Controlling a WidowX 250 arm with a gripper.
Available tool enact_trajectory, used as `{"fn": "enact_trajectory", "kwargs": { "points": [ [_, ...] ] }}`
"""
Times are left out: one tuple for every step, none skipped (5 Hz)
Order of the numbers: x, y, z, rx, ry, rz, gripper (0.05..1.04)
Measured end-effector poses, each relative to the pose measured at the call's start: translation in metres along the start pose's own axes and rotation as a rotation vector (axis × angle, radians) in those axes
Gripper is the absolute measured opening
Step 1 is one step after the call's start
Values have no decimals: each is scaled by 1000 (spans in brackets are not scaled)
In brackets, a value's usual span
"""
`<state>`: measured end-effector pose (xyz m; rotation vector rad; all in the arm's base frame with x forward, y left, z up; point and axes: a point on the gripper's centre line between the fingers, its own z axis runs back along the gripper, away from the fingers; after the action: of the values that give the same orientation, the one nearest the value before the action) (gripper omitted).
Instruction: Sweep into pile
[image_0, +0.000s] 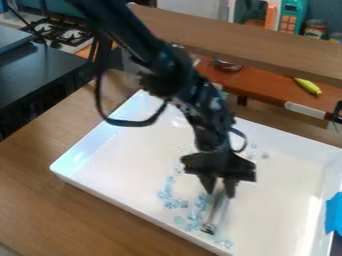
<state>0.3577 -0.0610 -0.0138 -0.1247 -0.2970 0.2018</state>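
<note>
The black gripper (219, 186) hangs over the middle of a white tray (107, 135), shut on the handle of a small sweeping tool (215, 212). The tool slants down from the fingertips, and its dark lower end (208, 229) is at the tray floor near the front wall. Small pale-blue pieces (168, 192) lie scattered to the left of the tool in a loose band. Others (194, 217) are right beside the tool, and a few (227, 243) are close to the tray's front edge. Some fainter pieces (264, 155) lie behind the gripper, to its right.
The tray's raised walls surround the work area on a wooden table (40, 200). Blue tape (334, 214) is on the right wall. Behind the tray are a wooden beam (247, 42) and a red-brown shelf with a yellow banana (307, 86). A toy stove (59, 34) stands at the upper left.
</note>
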Motion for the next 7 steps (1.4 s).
{"fn": "enact_trajectory", "kwargs": {
  "points": [
    [4,40,4,32,-54,-62,375],
    [13,82,8,107,-116,-131,375],
    [10,119,18,206,-125,-181,374],
    [9,138,30,291,-128,-179,374],
    [15,121,50,233,-160,-142,374],
    [15,74,62,49,-115,-84,374],
    [33,24,74,-108,-125,-53,374]
  ]
}}
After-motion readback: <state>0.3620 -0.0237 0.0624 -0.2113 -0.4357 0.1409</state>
